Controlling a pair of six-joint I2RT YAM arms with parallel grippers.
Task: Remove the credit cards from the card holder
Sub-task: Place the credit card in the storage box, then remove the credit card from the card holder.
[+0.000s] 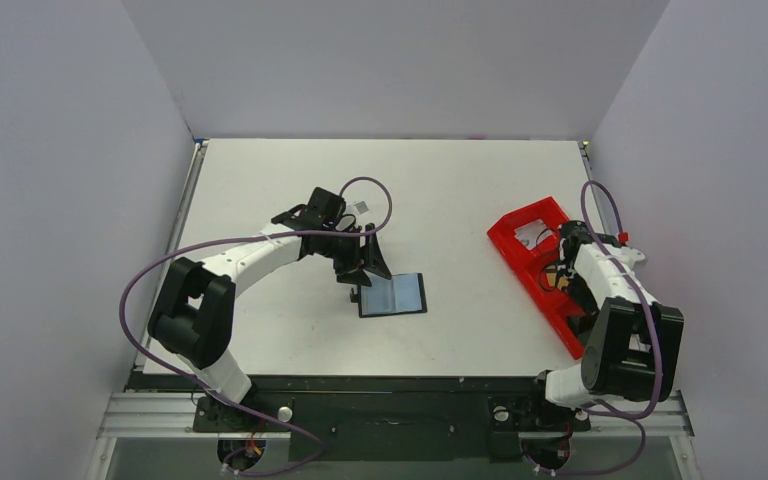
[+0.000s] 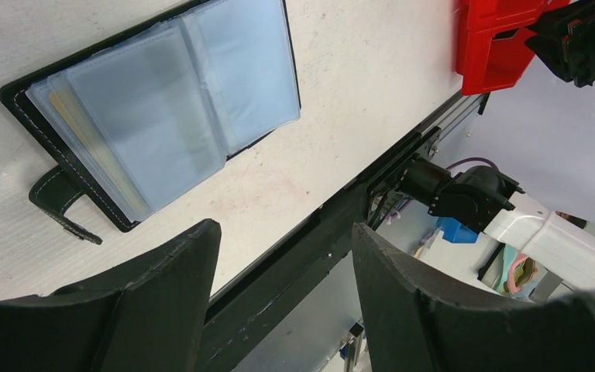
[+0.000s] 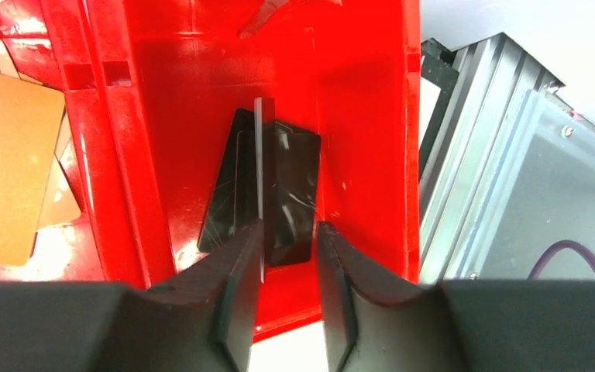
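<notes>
Card holder [image 1: 392,296]: lying open and flat on the table [image 1: 460,190], blue-grey sleeves [image 2: 155,116] facing up, closing tab [image 2: 58,200] sticking out at one side, well apart from the red tray [image 3: 360,116].
Left gripper [image 2: 283,244]: spread wide, gripping nothing, hovering just beside the card holder.
Right gripper [image 3: 288,226]: over a tray compartment, parted a little; thin card [image 3: 259,155] on edge against one finger, seemingly loose rather than pinched.
Done: dark cards [image 3: 290,186] lying in that compartment, tan cards [image 3: 8,155] in the neighbouring one; judged well along.
Left to do: at least one yellowish card edge [image 2: 85,143] showing inside a sleeve; other sleeves too cloudy to tell.
Next, as a guess: pulling that card out and carrying it over to the tray.
</notes>
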